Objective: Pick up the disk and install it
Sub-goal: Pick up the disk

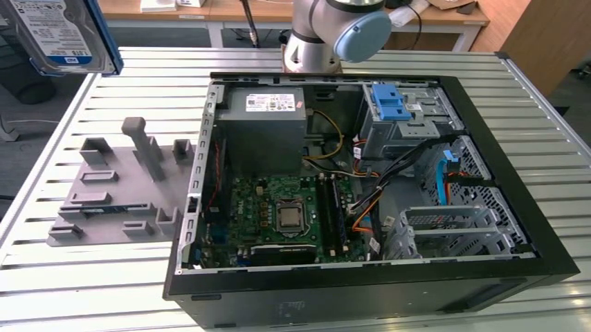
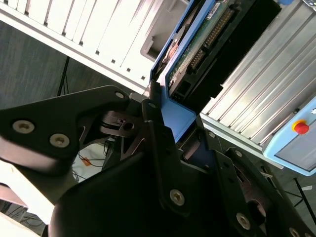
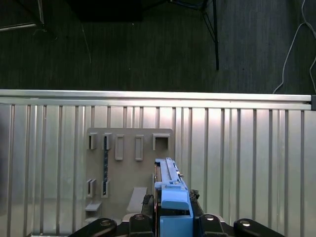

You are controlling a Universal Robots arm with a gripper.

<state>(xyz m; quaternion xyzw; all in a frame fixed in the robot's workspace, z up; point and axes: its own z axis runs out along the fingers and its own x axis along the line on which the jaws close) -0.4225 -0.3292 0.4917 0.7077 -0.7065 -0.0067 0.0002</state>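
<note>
Disk [image 1: 57, 31] hangs in the upper left corner of the exterior view, lifted well clear of the slatted table [image 1: 544, 90], label toward the camera and partly cut off by the picture's edge. The gripper [image 3: 171, 201] is closed narrow on its blue-framed end, with fingers [image 2: 155, 128] on either side of the thin body, so the disk's long axis runs straight out from the fingers, away from the wrist. In the first wrist view the grey holder plate [image 3: 128, 168] lies beyond it, apart from the disk. The open computer case [image 1: 517, 159] lies toward the lower right of the exterior view, well apart from the disk, and its metal drive cage [image 1: 452, 228] sits in the case's lower right part. By my judgement the lift is done and the fitting is not.
</note>
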